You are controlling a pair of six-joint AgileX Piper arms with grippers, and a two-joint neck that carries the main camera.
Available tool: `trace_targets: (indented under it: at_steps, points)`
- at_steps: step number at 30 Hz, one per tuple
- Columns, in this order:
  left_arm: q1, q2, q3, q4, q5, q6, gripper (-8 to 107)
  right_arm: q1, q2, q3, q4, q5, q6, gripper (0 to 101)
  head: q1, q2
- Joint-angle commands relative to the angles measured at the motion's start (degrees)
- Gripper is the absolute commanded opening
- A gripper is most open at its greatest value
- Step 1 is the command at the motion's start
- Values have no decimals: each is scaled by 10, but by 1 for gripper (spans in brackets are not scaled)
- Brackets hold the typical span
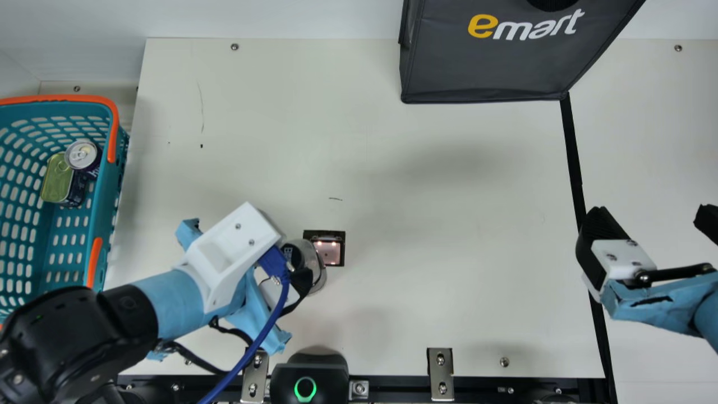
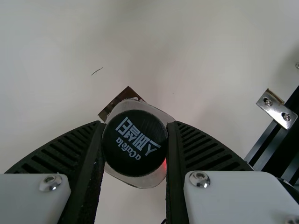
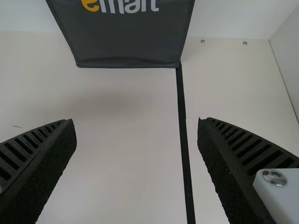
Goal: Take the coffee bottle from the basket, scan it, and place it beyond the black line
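In your main view, you can read "emart" across the dark bag [image 1: 488, 64]: the "e" is yellow-orange, and the remaining letters are white. Your right wrist view gives you the same word on the bag, with its top cut off by the picture's edge.

Look at your left wrist view and you'll find pale print on the coffee bottle's black cap [image 2: 134, 154], upside down and slanted to you. The small Latin word looks like "aCafela"; beside it runs a line of larger Korean characters, which you can't make out surely. On the can [image 1: 82, 155], you get pale side lettering too small to read.
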Motion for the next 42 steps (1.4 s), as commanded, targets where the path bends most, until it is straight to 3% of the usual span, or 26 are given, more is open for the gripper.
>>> trace_targets:
  at_steps: [1,20,42]
  points:
    - [-1,-2,3,-4,0,3,10,0,0,0,0,0,0,91,-16,1]
    - [-5,-18,11,-48,3,44,10,0,0,0,0,0,0,91,-16,1]
    - [53,-29,-14,-123,49,147,10,0,0,0,0,0,0,91,-16,1]
